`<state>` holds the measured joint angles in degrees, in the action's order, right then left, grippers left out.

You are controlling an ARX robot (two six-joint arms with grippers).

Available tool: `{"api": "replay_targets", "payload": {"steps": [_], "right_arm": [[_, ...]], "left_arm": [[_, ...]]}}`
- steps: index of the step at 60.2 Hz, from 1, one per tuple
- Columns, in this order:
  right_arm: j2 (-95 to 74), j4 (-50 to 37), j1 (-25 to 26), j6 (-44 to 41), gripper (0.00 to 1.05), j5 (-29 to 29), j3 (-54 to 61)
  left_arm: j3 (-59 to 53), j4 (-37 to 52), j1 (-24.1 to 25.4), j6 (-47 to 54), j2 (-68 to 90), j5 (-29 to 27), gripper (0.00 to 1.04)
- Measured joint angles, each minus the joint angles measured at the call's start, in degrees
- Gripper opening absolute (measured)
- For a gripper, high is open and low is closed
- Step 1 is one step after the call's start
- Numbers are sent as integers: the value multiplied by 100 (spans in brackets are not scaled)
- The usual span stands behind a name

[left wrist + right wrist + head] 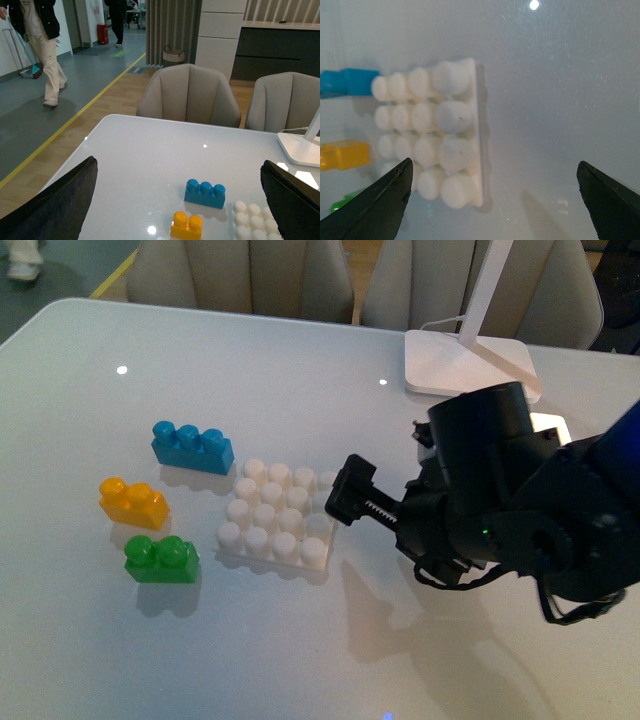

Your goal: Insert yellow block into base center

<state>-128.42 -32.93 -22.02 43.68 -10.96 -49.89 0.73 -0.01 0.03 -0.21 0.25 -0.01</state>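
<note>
Right claw [352,490], wide apart, near base [276,558]

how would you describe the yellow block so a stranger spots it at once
On the white table, find the white studded base; three bricks lie just left of it. The yellow block is the middle one, yellow-orange with two studs, between the longer blue brick and the green brick.

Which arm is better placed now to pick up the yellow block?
Probably left. The yellow block lies left of the base, ahead of the left gripper, whose jaws are open; the right gripper would reach across the base.
</note>
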Motion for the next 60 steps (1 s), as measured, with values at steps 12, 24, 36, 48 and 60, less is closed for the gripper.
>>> {"api": "replay_targets", "payload": {"steps": [12, 24, 36, 48, 60], "right_arm": [[1412, 4, 671, -382, 96, -772, 734], [3003, 356, 1532, -1220, 96, -1626, 1589], [4712, 870, 1934, -1659, 96, -2234, 1851], [6636, 481, 1515, -2673, 83, -551, 2070], [8518, 1163, 1729, -4089, 45, 1552, 2857]], "left_arm": [[0, 0, 0, -2, 0, 0, 97], [0, 0, 0, 0, 0, 0, 97], [0, 0, 0, -2, 0, 2, 97], [0, 0, 0, -2, 0, 2, 97], [0, 0, 0, 0, 0, 2, 97]]}}
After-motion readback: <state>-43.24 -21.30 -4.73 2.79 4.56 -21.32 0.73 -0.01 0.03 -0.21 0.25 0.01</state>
